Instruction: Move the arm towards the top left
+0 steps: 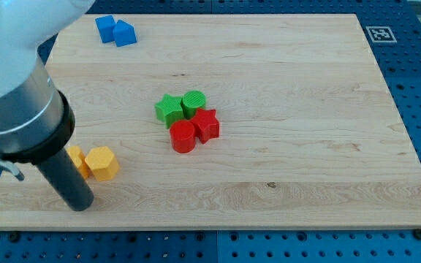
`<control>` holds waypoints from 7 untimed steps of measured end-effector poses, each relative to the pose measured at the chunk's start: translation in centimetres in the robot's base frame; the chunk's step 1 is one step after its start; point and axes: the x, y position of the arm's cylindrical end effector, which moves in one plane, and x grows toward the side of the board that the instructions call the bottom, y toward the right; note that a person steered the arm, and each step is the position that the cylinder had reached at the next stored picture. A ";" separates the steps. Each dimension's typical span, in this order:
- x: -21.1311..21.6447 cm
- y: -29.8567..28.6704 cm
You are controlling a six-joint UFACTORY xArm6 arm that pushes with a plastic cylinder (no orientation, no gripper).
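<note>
Camera view: my tip (81, 206) rests near the board's (283, 183) lower-left corner, holding nothing — it is a bare rod and touches no block that I can make out. The move turns on one direction: the top-left corner lies at about eleven o'clock from my tip, well apart, with the arm's own pale body covering much of that stretch. The two blue blocks (115, 31) sit close together near the top-left edge, at roughly twelve to one o'clock from my tip. Just beside my tip at one o'clock stands the yellow hexagonal block (102, 162), with a second yellow block (76, 159) partly hidden behind the rod. Mid-board — green star (169, 109), green cylinder (194, 102), red cylinder (183, 136), red star (207, 124) clustered, well clear of an eleven o'clock path
</note>
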 end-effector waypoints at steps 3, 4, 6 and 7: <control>-2.3 -12.8; -2.9 -12.8; -6.8 -12.0; -9.0 -11.9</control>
